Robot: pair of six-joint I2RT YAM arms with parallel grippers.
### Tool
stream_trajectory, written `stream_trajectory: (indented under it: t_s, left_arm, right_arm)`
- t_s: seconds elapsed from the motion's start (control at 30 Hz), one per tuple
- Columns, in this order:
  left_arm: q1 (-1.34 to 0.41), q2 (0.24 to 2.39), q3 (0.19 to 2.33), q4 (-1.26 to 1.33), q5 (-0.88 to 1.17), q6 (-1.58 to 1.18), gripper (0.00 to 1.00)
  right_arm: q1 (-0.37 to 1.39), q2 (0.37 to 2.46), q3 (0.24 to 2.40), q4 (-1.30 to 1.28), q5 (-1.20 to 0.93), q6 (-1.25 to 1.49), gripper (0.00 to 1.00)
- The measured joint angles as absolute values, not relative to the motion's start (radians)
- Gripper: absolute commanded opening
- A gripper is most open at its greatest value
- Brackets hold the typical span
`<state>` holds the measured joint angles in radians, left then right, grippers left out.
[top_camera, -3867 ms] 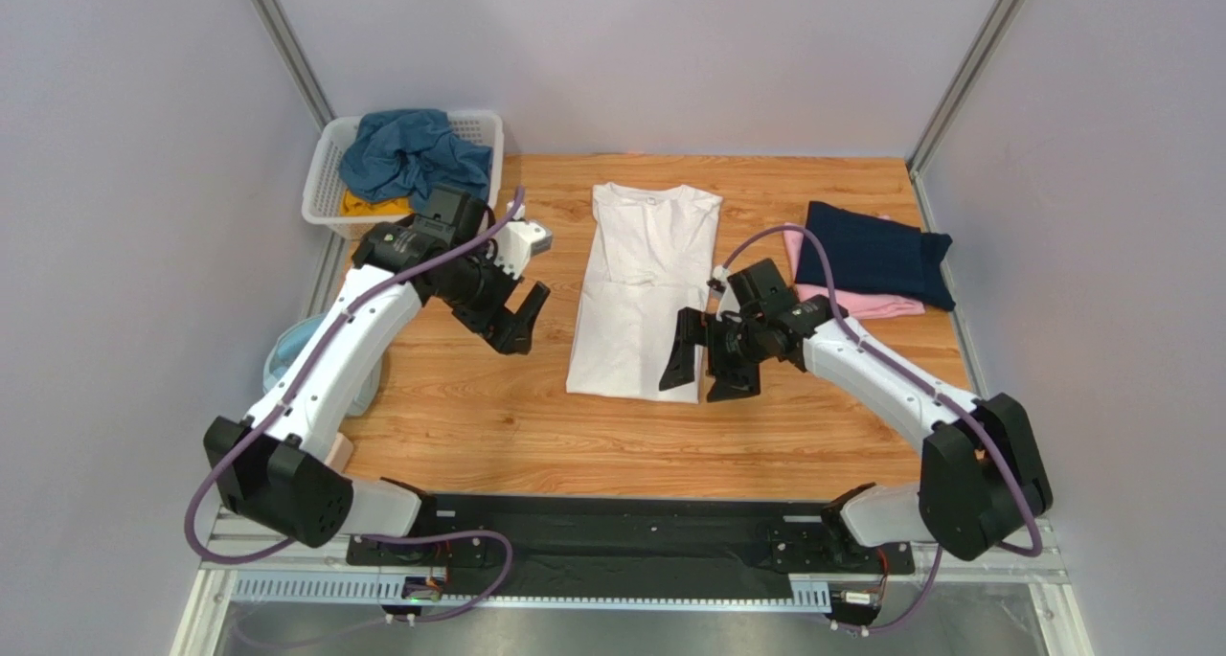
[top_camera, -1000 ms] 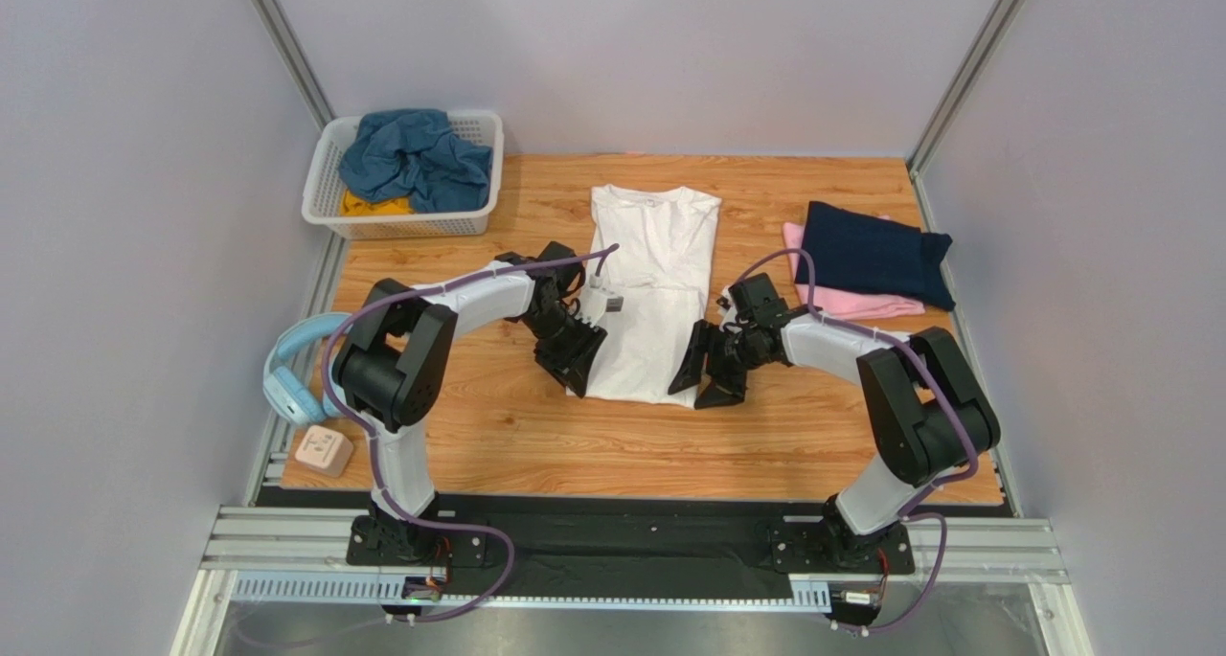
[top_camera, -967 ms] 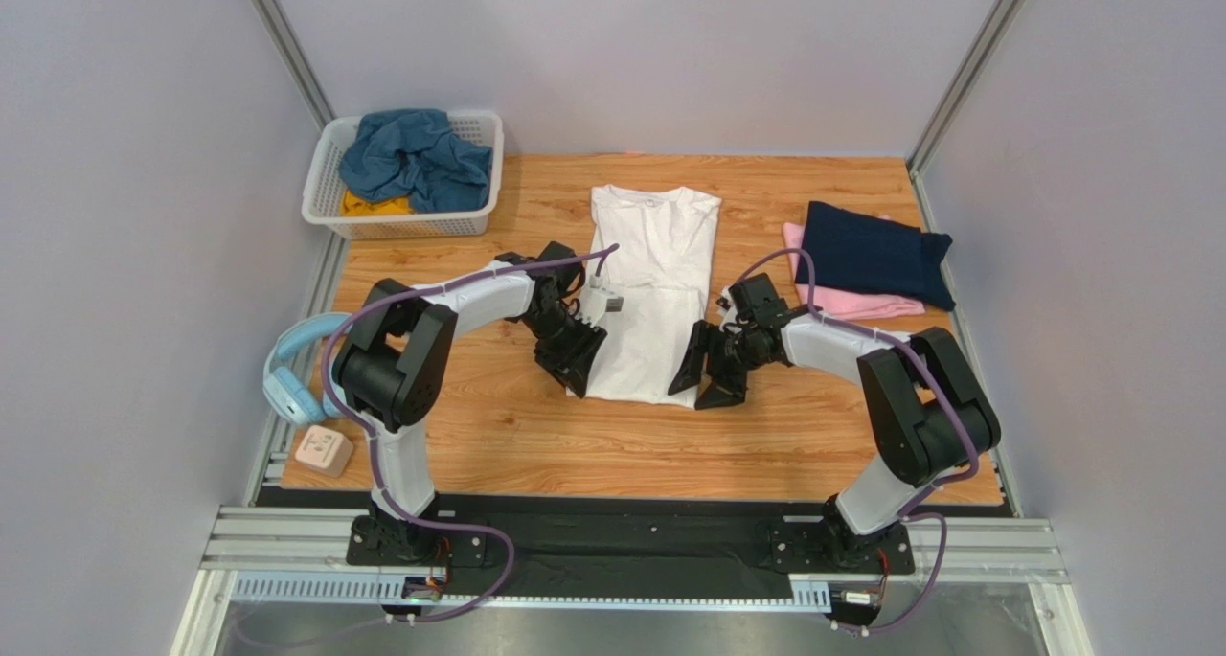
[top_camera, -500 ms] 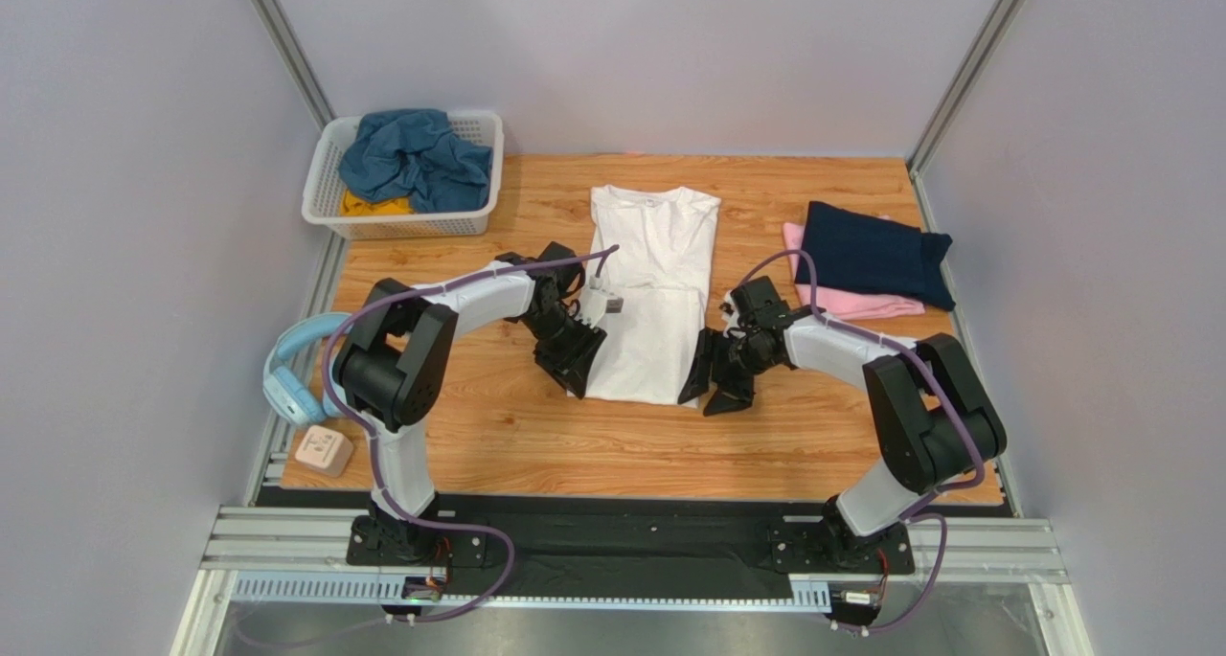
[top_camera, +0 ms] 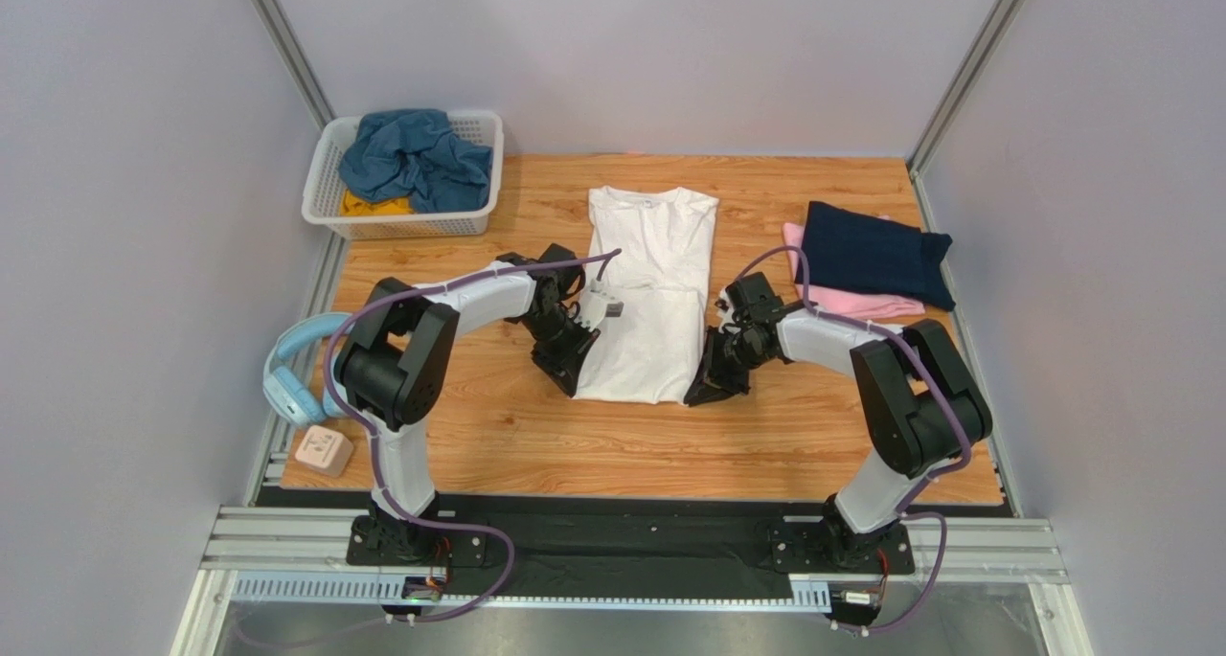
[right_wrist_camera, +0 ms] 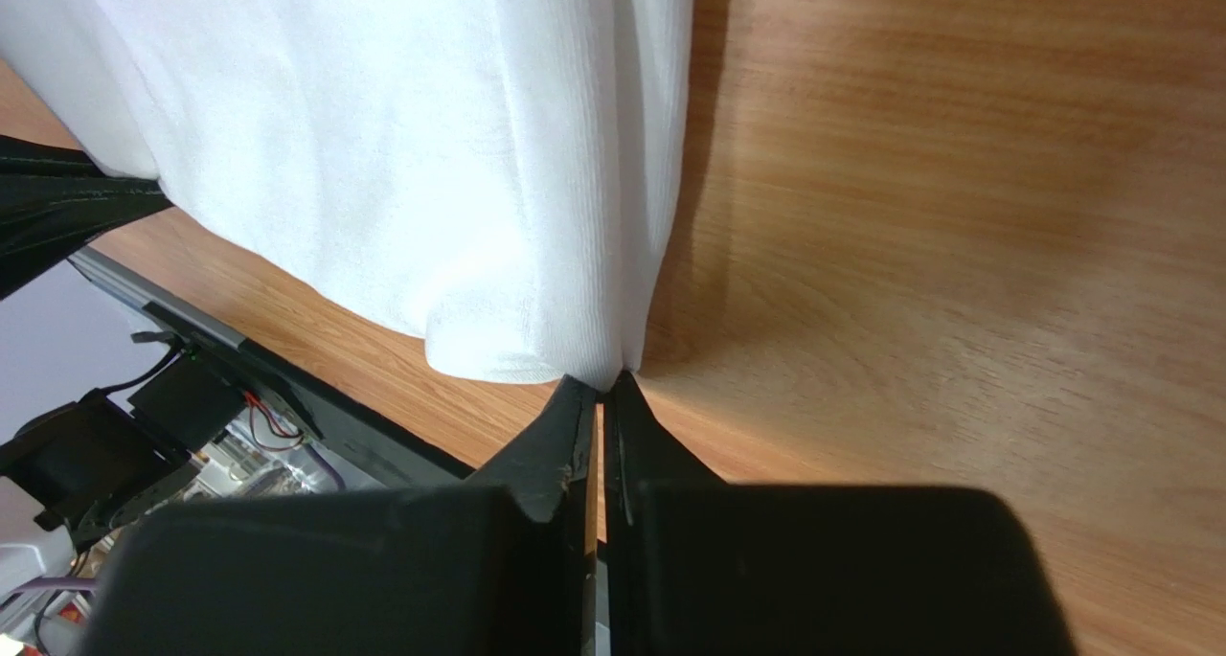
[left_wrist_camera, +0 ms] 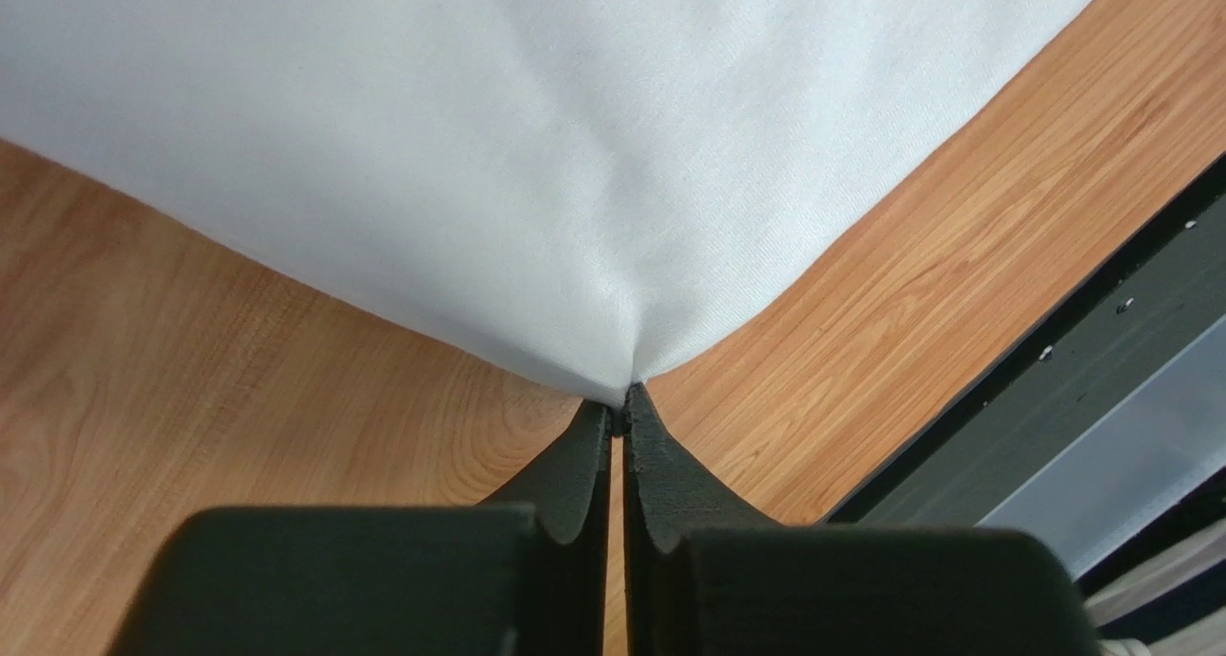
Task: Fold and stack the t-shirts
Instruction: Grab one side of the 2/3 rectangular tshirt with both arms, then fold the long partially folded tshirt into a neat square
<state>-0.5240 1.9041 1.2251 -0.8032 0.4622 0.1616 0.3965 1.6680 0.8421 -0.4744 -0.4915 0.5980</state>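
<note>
The white t-shirt (top_camera: 651, 276), lying mid-table folded lengthwise, is being pinched at its near corners by the left gripper (left_wrist_camera: 619, 405) and right gripper (right_wrist_camera: 606, 388), with the navy shirt (top_camera: 875, 251) and pink shirt (top_camera: 864, 309) sitting stacked and the teal-blue shirt (top_camera: 413, 153) waiting in the basket (top_camera: 418, 225).

T-shirt (left_wrist_camera: 576, 139) matt cloth; table (left_wrist_camera: 216, 355) grained wood.

Steeply down from high behind the near edge, taking in the whole light wooden table (top_camera: 504, 426). From each wrist, close and low. Shared throughout: near hem of the large white cloth t-shirt (top_camera: 648, 326).
</note>
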Motion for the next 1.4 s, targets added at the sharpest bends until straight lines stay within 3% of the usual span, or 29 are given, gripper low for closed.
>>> stream_trajectory:
  t_s: [0.2,0.77,1.17,1.4]
  left_arm:
    - [-0.524,1.897,1.228,-0.852,0.472,0.199,0.0]
    - [-0.531,1.711,1.264,-1.209,0.632,0.42,0.02]
    - [-0.533,1.525,1.358,-1.319,0.644,0.515,0.02]
    - [-0.535,1.484,1.403,-1.325,0.643,0.526,0.02]
  right_arm:
    - [0.397,1.602,0.787,-0.471,-0.5,0.602,0.0]
    - [0.414,1.109,0.635,-0.62,-0.574,0.67,0.0]
    - [0.441,0.879,0.8,-0.845,-0.585,0.705,0.0]
    - [0.445,0.872,0.859,-0.916,-0.572,0.712,0.0]
